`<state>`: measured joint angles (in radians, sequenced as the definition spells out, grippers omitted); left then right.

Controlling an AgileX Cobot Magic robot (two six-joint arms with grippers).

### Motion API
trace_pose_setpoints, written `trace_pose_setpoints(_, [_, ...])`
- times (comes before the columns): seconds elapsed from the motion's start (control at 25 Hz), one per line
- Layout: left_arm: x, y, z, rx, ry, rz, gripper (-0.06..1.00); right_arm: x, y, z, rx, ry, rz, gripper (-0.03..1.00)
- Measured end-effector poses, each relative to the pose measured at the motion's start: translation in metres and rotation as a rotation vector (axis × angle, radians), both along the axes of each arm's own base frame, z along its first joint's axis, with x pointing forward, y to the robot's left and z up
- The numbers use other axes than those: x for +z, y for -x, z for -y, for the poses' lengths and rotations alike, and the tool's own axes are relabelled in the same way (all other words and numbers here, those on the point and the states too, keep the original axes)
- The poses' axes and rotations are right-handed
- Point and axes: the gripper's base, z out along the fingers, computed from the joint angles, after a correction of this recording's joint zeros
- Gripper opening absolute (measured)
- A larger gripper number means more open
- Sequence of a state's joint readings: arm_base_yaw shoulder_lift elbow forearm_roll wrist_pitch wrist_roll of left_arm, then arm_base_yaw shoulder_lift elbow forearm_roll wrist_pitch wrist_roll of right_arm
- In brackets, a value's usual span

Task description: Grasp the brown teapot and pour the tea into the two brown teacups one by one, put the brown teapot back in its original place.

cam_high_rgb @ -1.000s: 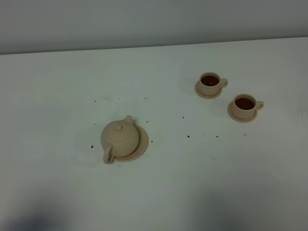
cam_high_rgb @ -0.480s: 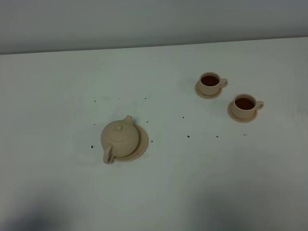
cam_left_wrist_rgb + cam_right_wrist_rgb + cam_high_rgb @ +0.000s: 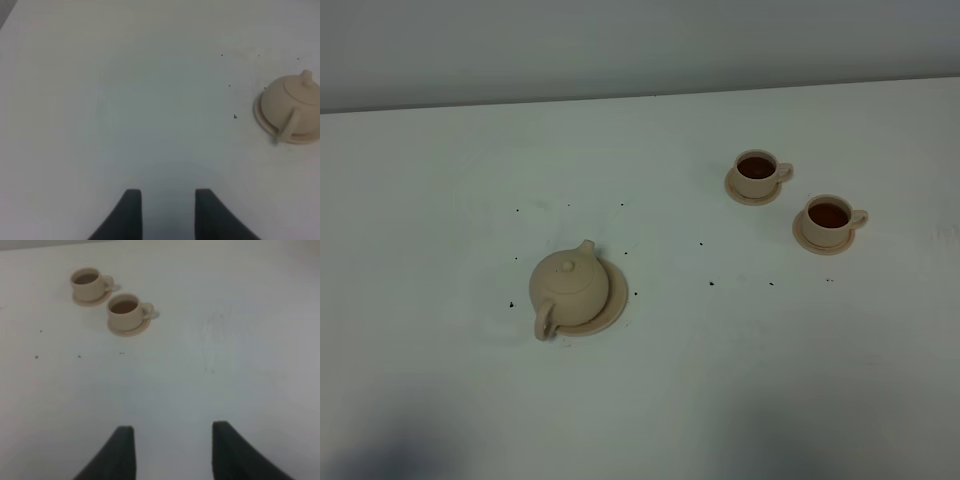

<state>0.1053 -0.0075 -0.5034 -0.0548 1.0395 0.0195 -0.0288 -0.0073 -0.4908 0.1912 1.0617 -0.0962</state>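
Exterior high view
- Brown teapot point(image 3: 570, 283): seated on its wide saucer point(image 3: 610, 308), mid-desk, toward the near edge; loop handle facing the near edge.
- Two brown teacups point(image 3: 757, 169) point(image 3: 829, 217): each on a small saucer, toward the far right corner; both hold dark tea.
- Desk point(image 3: 440, 180): white, with scattered dark specks.
- Arms: not visible here.

Left wrist view
- Left claw point(image 3: 163, 212): released, holding nothing, over bare desk; teapot point(image 3: 292, 102) well apart.

Right wrist view
- Right claw point(image 3: 172, 450): released, holding nothing; teacups point(image 3: 89, 282) point(image 3: 126, 310) well apart.

Progress
- Judgement: both cups filled, teapot on its original place; task appears complete.
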Motion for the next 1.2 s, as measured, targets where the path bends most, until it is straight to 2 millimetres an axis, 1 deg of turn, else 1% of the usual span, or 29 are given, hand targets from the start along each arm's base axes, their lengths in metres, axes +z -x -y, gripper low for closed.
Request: trace_pose_setpoints(1.2, [-0.0003, -0.0001, 0.0, 0.0, 0.0, -0.001, 0.31, 0.0, 0.0, 0.0, 0.0, 0.0, 0.0, 0.39])
